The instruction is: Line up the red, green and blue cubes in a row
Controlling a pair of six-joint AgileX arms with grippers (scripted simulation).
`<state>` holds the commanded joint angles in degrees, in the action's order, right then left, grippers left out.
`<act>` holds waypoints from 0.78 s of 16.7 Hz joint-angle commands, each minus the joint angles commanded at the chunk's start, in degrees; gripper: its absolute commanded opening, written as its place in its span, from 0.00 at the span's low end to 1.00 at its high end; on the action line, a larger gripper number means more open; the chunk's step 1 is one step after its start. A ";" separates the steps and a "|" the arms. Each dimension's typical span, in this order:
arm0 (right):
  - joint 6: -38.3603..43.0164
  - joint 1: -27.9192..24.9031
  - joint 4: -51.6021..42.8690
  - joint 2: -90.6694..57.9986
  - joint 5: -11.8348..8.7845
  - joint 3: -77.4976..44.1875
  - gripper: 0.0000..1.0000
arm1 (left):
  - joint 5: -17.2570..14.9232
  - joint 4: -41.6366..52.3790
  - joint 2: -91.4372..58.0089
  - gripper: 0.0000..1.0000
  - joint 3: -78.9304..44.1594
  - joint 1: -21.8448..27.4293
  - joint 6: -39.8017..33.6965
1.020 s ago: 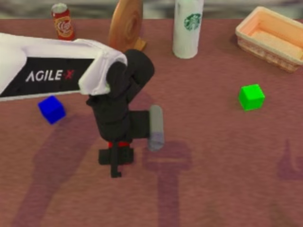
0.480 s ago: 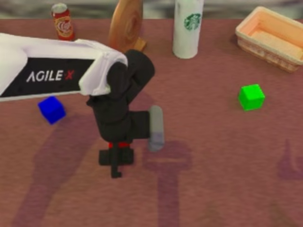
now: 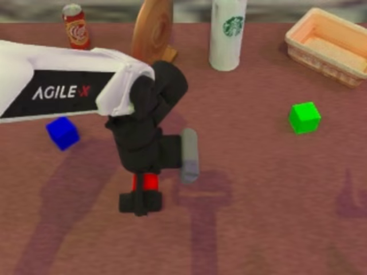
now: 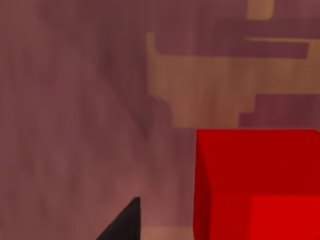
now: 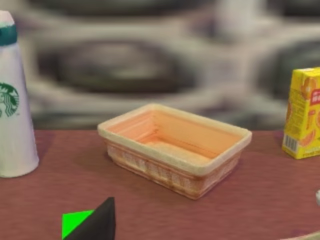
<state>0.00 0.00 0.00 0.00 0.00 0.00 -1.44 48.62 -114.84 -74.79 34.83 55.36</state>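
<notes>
1. We see a dark fingertip of our right gripper, the green cube just beside it.
2. Beyond stand a basket, a white cup and a yellow carton.

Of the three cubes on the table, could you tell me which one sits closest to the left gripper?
The red cube: it lies right beneath the left gripper. The blue cube sits apart at the table's left, and the green cube far off at its right.
</notes>
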 joint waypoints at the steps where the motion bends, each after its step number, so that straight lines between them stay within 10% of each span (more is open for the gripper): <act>1: 0.00 0.00 0.00 0.00 0.00 0.00 1.00 | 0.00 0.00 0.00 1.00 0.00 0.00 0.00; 13: 0.00 0.00 0.00 0.00 0.00 0.00 1.00 | 0.02 9.72 3.00 1.00 -5.93 -0.93 0.09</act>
<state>0.00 0.00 0.00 0.00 0.00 0.00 -1.42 58.34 -111.84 -80.72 33.90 55.45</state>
